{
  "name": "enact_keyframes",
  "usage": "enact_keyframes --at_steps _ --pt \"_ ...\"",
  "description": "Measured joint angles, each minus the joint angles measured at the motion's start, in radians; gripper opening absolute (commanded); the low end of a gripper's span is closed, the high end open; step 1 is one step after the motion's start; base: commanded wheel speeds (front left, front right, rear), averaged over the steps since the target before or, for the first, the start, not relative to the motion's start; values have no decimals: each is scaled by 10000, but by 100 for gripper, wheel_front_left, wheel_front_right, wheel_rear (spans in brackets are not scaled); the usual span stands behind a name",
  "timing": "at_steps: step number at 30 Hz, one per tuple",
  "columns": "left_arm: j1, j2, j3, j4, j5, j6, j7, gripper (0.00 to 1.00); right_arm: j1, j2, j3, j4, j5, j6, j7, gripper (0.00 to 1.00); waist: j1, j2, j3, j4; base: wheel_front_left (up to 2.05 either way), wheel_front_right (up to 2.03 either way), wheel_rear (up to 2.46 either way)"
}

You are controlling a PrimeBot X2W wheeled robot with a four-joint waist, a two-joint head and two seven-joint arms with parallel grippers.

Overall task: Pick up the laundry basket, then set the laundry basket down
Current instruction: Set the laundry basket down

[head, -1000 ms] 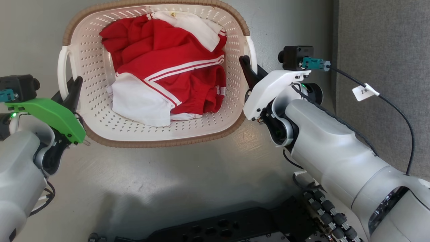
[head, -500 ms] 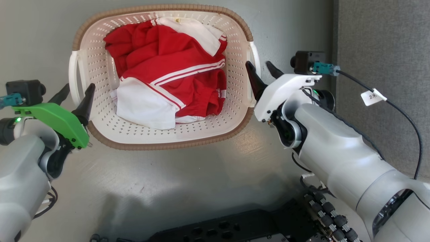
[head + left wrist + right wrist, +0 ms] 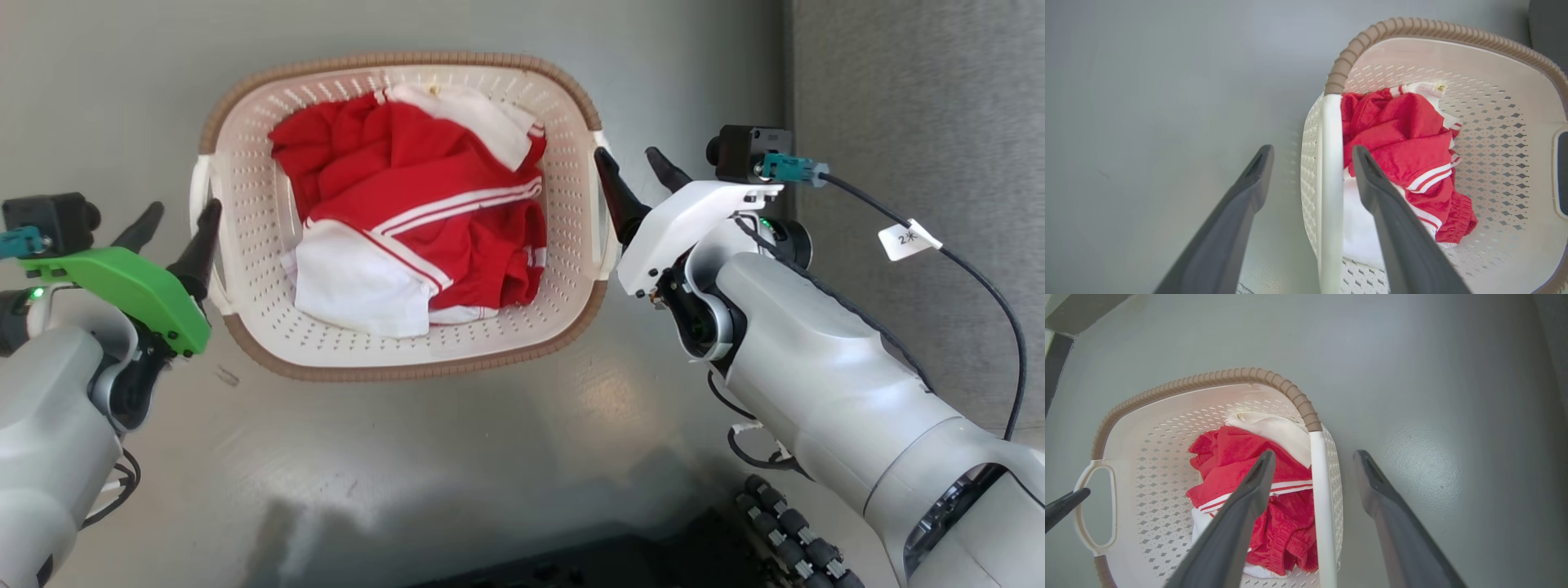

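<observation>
Grey floor (image 3: 457, 457) carried laundry basket (image 3: 245, 204), standing between both arms, red-white clothes (image 3: 424, 180) inside. Left gripper (image 3: 184, 208) spread wide, fingers straddling left handle (image 3: 1331, 183), gripping nothing. Right gripper (image 3: 627, 159) likewise wide apart astride right handle (image 3: 1316, 490), holding nothing.

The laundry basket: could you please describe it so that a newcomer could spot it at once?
On the grey floor, look between the left gripper and the right gripper. The laundry basket sits there: cream perforated plastic with a brown woven-look rim, holding red and white clothes.
</observation>
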Motion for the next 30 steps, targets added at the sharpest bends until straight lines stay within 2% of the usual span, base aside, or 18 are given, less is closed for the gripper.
enact_keyframes --at_steps 7,17,23,30 --pt "9 6 499 6 -2 0 0 100 40 -10 -566 -105 -445 0 0 100 0 0 -736 -104 0 0 0" --pt "19 15 1553 -819 128 0 0 100 81 -10 -1452 -1106 -1858 0 0 100 -1 0 -2033 -274 0 0 0" --pt "260 -6 2284 -1530 708 0 0 100 662 -15 -2159 -1509 -2660 0 0 100 -1 0 -2855 -304 0 0 0" --pt "1260 73 3110 -2539 1467 0 0 100 1506 -17 -3266 -2420 -3519 2 -2 100 -2 0 -3962 -210 0 0 0"
